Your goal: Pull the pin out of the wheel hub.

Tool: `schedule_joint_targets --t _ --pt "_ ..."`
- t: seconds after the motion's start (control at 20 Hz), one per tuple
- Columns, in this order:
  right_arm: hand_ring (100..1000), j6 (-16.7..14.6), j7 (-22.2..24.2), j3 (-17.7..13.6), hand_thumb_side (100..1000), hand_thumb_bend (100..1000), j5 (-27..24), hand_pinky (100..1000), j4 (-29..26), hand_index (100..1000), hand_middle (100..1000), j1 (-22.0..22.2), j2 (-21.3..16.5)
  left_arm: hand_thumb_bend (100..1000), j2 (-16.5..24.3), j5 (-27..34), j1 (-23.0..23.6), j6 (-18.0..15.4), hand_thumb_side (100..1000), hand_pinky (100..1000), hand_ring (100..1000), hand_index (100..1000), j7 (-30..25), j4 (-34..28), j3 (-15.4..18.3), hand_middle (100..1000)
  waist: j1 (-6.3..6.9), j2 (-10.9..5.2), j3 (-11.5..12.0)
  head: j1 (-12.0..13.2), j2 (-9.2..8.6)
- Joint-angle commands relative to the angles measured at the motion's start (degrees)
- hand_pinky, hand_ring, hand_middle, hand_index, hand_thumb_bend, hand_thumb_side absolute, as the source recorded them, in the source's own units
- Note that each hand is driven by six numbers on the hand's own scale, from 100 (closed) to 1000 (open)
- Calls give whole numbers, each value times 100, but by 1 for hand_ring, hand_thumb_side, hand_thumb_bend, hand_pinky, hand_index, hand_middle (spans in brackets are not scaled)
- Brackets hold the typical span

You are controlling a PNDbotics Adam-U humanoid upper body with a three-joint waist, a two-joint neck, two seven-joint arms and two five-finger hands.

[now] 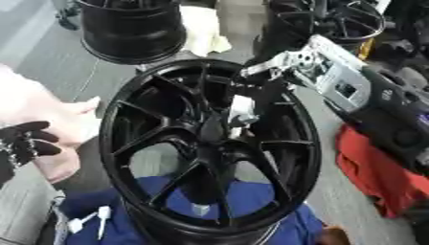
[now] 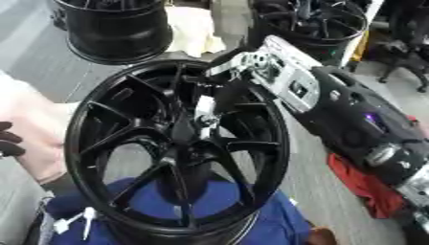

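Observation:
A black spoked wheel hub (image 1: 209, 148) lies flat on a blue cloth (image 1: 251, 210). A white pin (image 2: 204, 112) sticks out near its centre. My right hand (image 1: 266, 93) reaches in from the upper right, behind a silver wrist (image 1: 322, 67). Its dark fingers are curled at the pin, though they are hard to separate from the black spokes. My left hand (image 1: 21, 142) rests open at the left edge, fingers relaxed, away from the wheel.
Two more black wheels (image 1: 134, 28) (image 1: 335, 19) stand at the back with a white cloth (image 1: 205, 33) between them. A red cloth (image 1: 377, 172) lies at the right. Small white parts (image 1: 92, 219) lie on the blue cloth. A pale pink shape (image 1: 42, 110) fills the left side.

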Motion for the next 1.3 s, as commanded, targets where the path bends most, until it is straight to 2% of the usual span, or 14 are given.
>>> schedule_joint_targets --t 0.05,0.35,0.85,1.05,1.2,1.3 --pt "638 95 52 -124 323 333 -6 595 -110 777 623 -119 -147 100 140 -12 -43 -1 875 832 703 883 0 -90 -9 687 32 -41 -3 11 33" --pt "622 64 52 -143 208 198 73 576 -14 764 612 -112 -130 100 139 -19 -45 2 875 832 703 883 0 -92 -7 688 29 -37 5 18 33" --pt "682 -94 52 -59 262 273 216 630 185 799 661 -69 -78 100 147 -4 -54 5 875 832 703 884 0 -97 -14 688 31 -39 16 17 33" --pt "682 -163 52 -44 257 272 236 630 258 799 663 -56 -56 100 149 0 -56 2 874 833 704 884 0 -96 -19 688 33 -40 17 17 33" --pt "646 -193 52 -36 233 258 230 601 279 781 634 -52 -48 100 152 6 -57 3 874 833 704 884 0 -96 -21 688 34 -43 17 18 33" --pt "574 -200 52 -51 160 223 197 530 255 717 557 -55 -53 100 154 8 -57 2 874 833 704 885 0 -95 -20 688 36 -44 13 19 33"
